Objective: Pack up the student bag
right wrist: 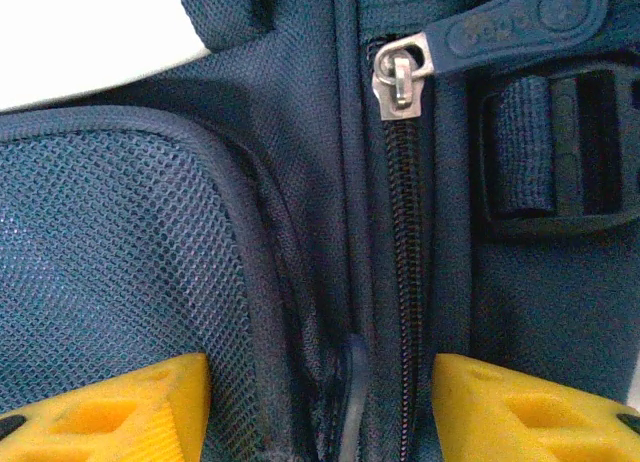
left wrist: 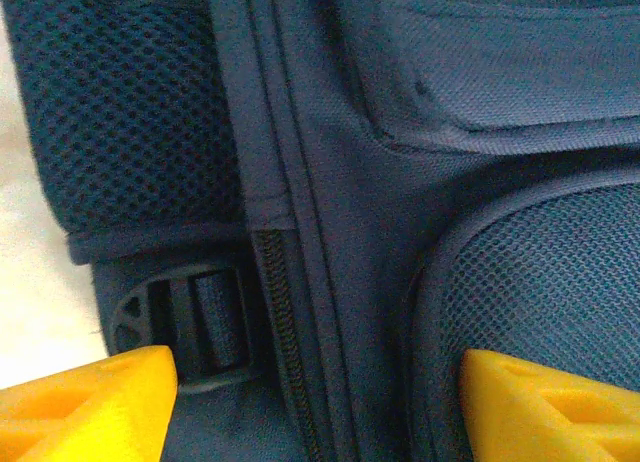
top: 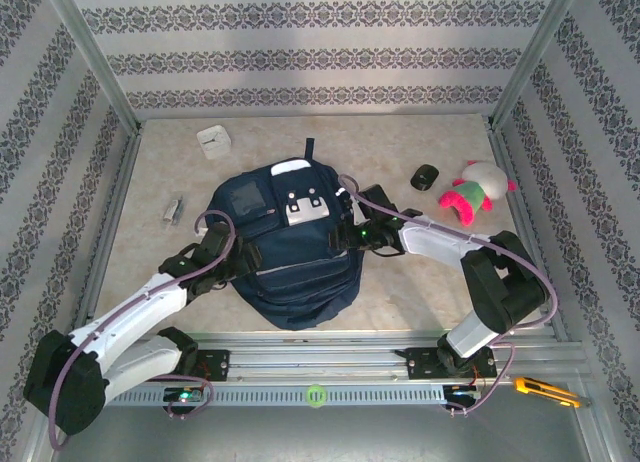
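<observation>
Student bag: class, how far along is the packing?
Nothing looks packed yet. In hand: left claw and right claw sit open against the student bag, the right straddling its zip. Left: plush toy, white clock and small black item lie on the table.

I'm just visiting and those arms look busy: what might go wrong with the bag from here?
The right gripper straddles the closed zipper short of its pull tab; closing here might pinch fabric instead. The strap buckle beside it could snag a finger. With the left gripper also over the student bag, tugging may shift it.
</observation>
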`<state>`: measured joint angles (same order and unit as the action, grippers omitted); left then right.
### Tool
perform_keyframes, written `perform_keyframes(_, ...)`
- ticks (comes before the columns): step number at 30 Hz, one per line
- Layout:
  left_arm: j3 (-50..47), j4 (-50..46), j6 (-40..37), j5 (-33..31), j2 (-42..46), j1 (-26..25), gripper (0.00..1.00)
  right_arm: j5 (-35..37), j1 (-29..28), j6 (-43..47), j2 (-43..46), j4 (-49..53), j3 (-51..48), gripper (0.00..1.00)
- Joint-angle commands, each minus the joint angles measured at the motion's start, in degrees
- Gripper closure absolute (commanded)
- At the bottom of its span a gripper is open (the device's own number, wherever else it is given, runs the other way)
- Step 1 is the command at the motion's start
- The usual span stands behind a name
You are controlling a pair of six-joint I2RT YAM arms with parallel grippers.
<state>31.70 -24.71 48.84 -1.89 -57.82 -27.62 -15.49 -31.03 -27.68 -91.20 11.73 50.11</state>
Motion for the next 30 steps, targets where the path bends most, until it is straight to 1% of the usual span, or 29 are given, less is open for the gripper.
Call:
perform_keyframes(1,-1.12,4.31,-2.27,0.02,-2.09,0.97,0.29,1.95,-0.66,-2.01,0.19,-0.28,-2.73,0.42)
perform_keyframes(3,-0.82,6.09,-3.18,0.13,-3.73,0.95,0.33,2.00,-0.91,-3.18,1.18,-1.23,-4.34,0.42)
perform_keyframes(6,0.11,9.43,-4.73,0.12,-6.89,1.05,0.35,2.01,-2.27,-5.44,3.26,-3.64,-7.46,0.43)
perform_keyframes(8,1.79,11.34,-5.74,1.85,-9.44,1.07,0.36,2.51,-2.81,-6.72,5.45,-4.32,-9.35,0.43)
perform_keyframes(10,4.18,10.55,-6.94,2.31,-11.22,1.07,0.35,2.96,-2.36,-6.99,8.19,-4.10,-10.31,0.42)
perform_keyframes(12,6.69,8.42,-9.30,1.58,-11.71,1.05,0.31,1.28,-1.15,-6.86,12.11,-4.17,-10.71,0.40)
perform_keyframes(16,11.59,3.58,-16.94,-3.18,-8.18,1.07,0.25,-7.61,1.30,-8.26,20.42,-4.22,-10.41,0.39)
perform_keyframes(19,15.50,0.17,-23.57,-6.04,-5.95,1.02,0.23,-9.14,1.94,-9.42,25.80,-1.48,-10.50,0.39)
perform_keyframes(20,16.85,-0.62,-25.91,-5.28,-5.58,1.04,0.23,-9.12,2.57,-10.00,27.65,-0.44,-10.96,0.39)
perform_keyframes(22,18.81,-1.04,-31.02,-0.39,-5.70,0.73,0.25,-10.11,4.87,-10.98,30.51,0.57,-12.37,0.38)
perform_keyframes(23,19.51,-0.66,-34.35,3.20,-5.88,0.06,0.26,-10.83,6.48,-11.08,31.98,0.79,-13.23,0.39)
perform_keyframes(25,20.41,0.10,-41.67,5.88,-6.54,-4.23,0.27,-11.15,8.61,-10.70,34.47,0.84,-14.68,0.38)
perform_keyframes(26,20.74,0.35,-46.66,6.29,-7.06,-7.48,0.27,-11.27,9.73,-10.43,35.47,1.05,-15.24,0.38)
perform_keyframes(28,21.46,0.56,-54.99,4.65,-9.05,-13.85,0.25,-12.23,11.70,-9.70,36.65,1.43,-15.86,0.38)
perform_keyframes(30,23.01,0.12,-61.14,4.79,-12.65,-18.37,0.24,-13.36,13.60,-9.03,37.34,1.85,-16.17,0.39)
